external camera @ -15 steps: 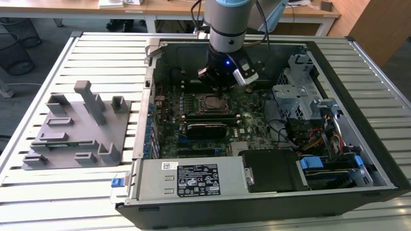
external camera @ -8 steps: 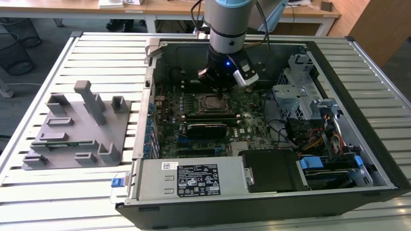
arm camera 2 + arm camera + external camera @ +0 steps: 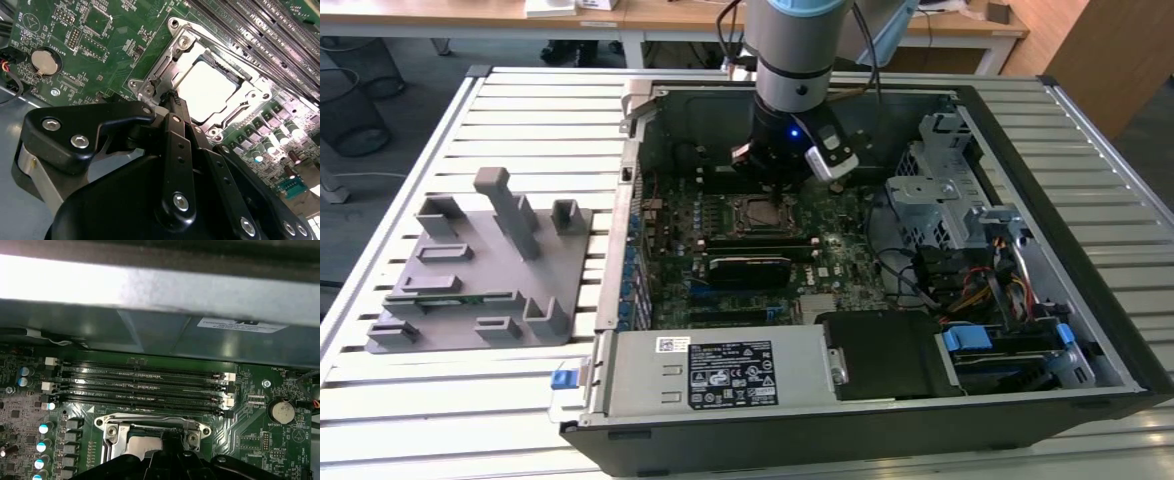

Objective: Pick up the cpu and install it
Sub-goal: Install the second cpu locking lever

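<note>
Directly below the gripper [image 3: 172, 97] lies the cpu [image 3: 207, 90], flat in the motherboard's socket frame [image 3: 182, 42], its pale square top showing just past the fingertips, beside the memory slots [image 3: 140, 385]. Fingers look drawn together with nothing between them. In the exterior view the gripper [image 3: 781, 180] hangs just above the socket [image 3: 758, 212].

Colours logged. The cpu [image 3: 207, 90] showed a pale silvery-white top in the second wrist view, framed by a bright metal socket bracket [image 3: 182, 42]. The motherboard [image 3: 100, 30] was green, with a silver coin cell [image 3: 44, 61] at about 10 o'clock from the cpu. The end effector [image 3: 172, 97] was matte black with silver screw heads. In the exterior view, the fixture block [image 3: 480, 270] was plain grey, the slatted worktop [image 3: 454, 400] pale grey-white, the computer case [image 3: 881, 420] black.
</note>
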